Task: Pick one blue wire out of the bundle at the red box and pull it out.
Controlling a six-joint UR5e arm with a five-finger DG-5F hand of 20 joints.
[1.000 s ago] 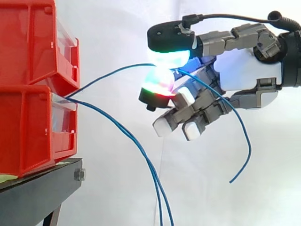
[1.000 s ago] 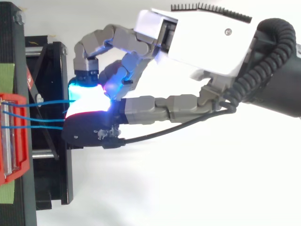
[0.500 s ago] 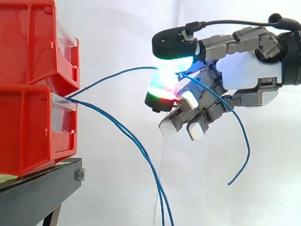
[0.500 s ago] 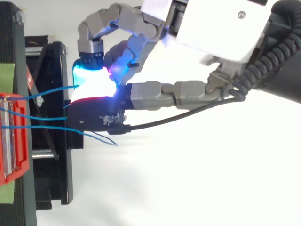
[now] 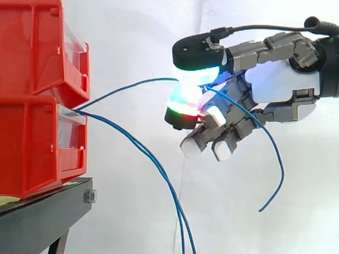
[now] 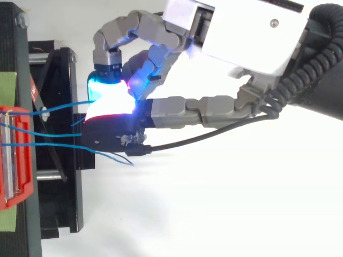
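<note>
White curtain (image 5: 132,32) backs the whole scene.

Side view: the hand (image 5: 278,84) comes in from the right and is closed in a pinch. Two glowing pads (image 5: 192,71), one above the other, are clamped on a single blue wire (image 5: 124,85). The remaining fingers are curled beneath the pinch and grip nothing. Beyond the fingertips, the held wire arcs down to the lower red bin (image 5: 32,148). Its free tail passes under the palm and hangs below the hand, with the end in the air. Two other blue wires (image 5: 153,161) leave the same bin and droop below the fingertips, clear of the hand. An upper red bin (image 5: 32,47) sits on the lower one, and both rest on a black stand (image 5: 42,222).

Top view: the hand (image 6: 252,37) has its pads closed together just right of the stand. Three blue strands span the gap from the bin to the fingertips. It is not clear from this angle which strand is pinched.
</note>
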